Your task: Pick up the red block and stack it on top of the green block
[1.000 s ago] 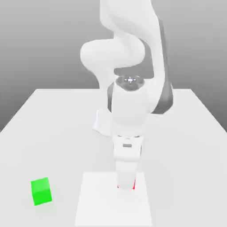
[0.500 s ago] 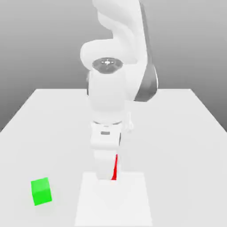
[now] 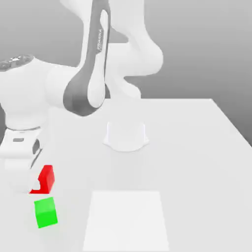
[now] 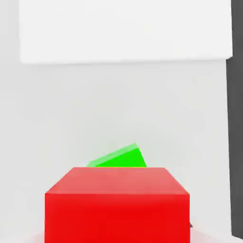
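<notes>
Since a second ago I have swung from over the pale square patch [image 3: 126,219] across to the exterior view's left, and the red block [image 3: 46,179] has come with me, up off the patch. The green block [image 3: 46,212] has not shifted.

Exterior view: my gripper [image 3: 30,183] hangs at the left edge, over the near left part of the table [image 3: 197,162]. My fingers are clamped on the red block; most of it pokes out toward the exterior view's right, while its left part is hidden behind my white hand housing. The fingertips themselves are hard to pick out against the housing. The red block sits well above the green block with a clear gap between them, not touching. The green block rests on the table, well apart from the square patch. My arm's upper links are cut off at the top edge, and part of my wrist runs off the left edge. The round base [image 3: 126,136] stands mid-table behind.

Hand view: the red block [image 4: 117,204] looms close, its lower part cut off by the frame. Past it, a wedge of the green block [image 4: 119,158] peeks out, turned slightly askew to the red one; the rest of it is hidden. A dark strip runs down one side beyond the table edge.
</notes>
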